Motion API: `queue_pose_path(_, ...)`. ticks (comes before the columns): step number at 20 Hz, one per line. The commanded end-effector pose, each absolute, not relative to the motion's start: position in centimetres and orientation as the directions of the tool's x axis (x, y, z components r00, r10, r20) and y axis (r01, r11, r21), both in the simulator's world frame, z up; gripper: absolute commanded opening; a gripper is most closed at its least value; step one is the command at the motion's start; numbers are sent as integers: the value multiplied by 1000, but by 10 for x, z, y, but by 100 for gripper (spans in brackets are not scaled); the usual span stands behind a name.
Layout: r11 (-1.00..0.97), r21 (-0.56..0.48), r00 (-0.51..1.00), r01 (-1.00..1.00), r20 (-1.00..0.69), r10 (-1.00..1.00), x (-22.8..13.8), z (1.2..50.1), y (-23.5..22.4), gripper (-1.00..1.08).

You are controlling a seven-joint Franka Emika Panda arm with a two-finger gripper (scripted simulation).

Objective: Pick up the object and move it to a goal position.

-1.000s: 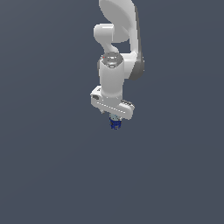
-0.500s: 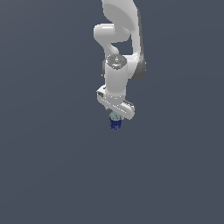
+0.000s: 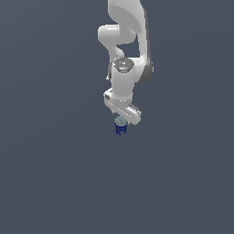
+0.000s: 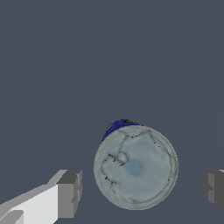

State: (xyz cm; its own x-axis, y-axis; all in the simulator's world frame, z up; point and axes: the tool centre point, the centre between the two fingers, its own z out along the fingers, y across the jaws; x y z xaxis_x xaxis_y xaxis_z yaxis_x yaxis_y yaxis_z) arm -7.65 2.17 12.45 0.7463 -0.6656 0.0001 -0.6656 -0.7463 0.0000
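The object point(image 3: 120, 128) is a tiny dark blue can with a pale top, standing upright on the grey floor in the exterior view. My white gripper point(image 3: 121, 122) hangs straight above it, its fingers low around the can's top. The wrist view looks down on the object's point(image 4: 135, 166) round pale lid with a sliver of blue side. A grey fingertip point(image 4: 70, 194) stands on one side of the lid and the other fingertip point(image 4: 213, 189) on the opposite side, each with a gap to the can. The gripper point(image 4: 142, 192) is open and touches nothing.
A plain dark grey surface point(image 3: 55, 173) fills both views. The white arm point(image 3: 125, 41) rises above the gripper to the top edge of the exterior view. No other objects show.
The arm has moved to the right and the hand has turned a little. The gripper still sits about as high over the can, which has stayed in place.
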Motion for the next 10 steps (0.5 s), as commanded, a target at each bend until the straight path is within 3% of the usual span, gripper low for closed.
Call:
queue_pose_path(1, -746, 0, 746, -666, 0, -666, -77, 125, 22, 100)
queue_pose_path(10, -745, 0, 745, -667, 0, -667, -78, 98, 22, 100)
